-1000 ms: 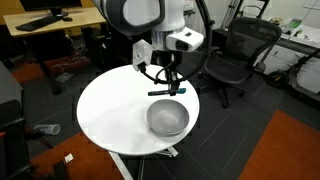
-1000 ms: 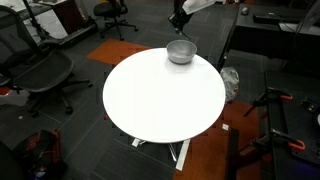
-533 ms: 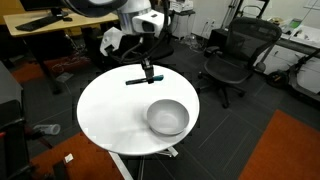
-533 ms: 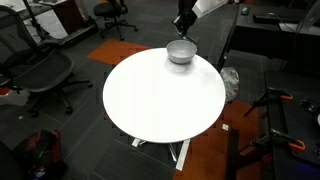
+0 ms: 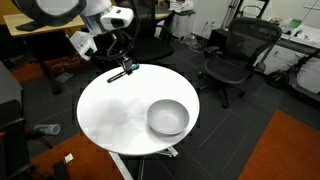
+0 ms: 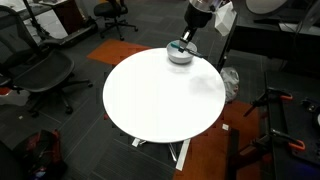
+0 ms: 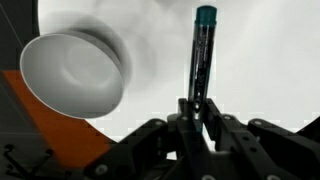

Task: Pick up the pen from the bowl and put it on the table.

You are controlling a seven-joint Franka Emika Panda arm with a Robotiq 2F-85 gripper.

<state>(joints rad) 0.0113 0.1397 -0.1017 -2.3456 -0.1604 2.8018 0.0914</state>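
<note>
Office-type workroom, apparently used as a robotics lab. A round white table (image 5: 108,112) stands on dark carpet tiles (image 5: 235,135) with an orange section (image 5: 290,150). Black mesh swivel chairs on castors (image 5: 238,50) appear in both exterior views, one of them close beside the table (image 6: 40,72). A wooden desk (image 5: 50,30) against the far side holds dark computer equipment (image 5: 40,20). A white-and-black robot arm (image 5: 108,16) reaching over the table indicates research use.
</note>
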